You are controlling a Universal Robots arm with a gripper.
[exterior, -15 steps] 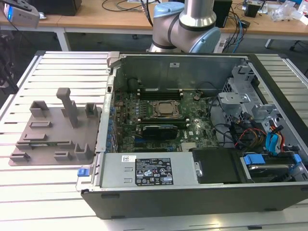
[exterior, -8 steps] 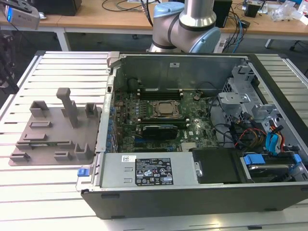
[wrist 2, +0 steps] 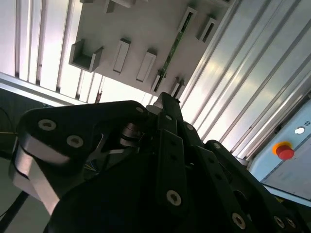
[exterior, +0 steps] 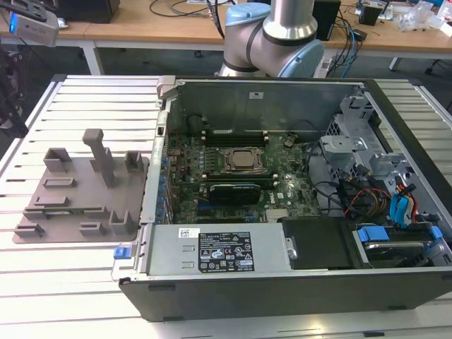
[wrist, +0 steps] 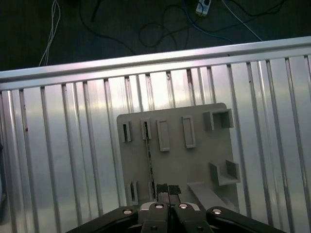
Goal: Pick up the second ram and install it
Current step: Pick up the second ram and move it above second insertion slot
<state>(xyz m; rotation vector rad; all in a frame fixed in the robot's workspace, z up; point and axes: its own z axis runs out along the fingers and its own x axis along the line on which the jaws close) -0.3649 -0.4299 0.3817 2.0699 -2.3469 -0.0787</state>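
The second ram [wrist: 148, 160] stands on edge in the gray holder tray [exterior: 85, 194], on the tabletop [exterior: 70, 282] at nine o'clock from the open computer case [exterior: 282, 296] in the exterior view. The gripper [wrist: 168, 189] hangs above it, jaws together, empty.

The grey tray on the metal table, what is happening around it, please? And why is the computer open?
The robot arm's gripper, shut and holding nothing, hangs above the grey plastic holder tray on the slatted aluminium table. The thin green ram stick stands on edge in a slot of that tray, not yet picked up. Beside the tray lies the open black computer case, its green motherboard exposed.
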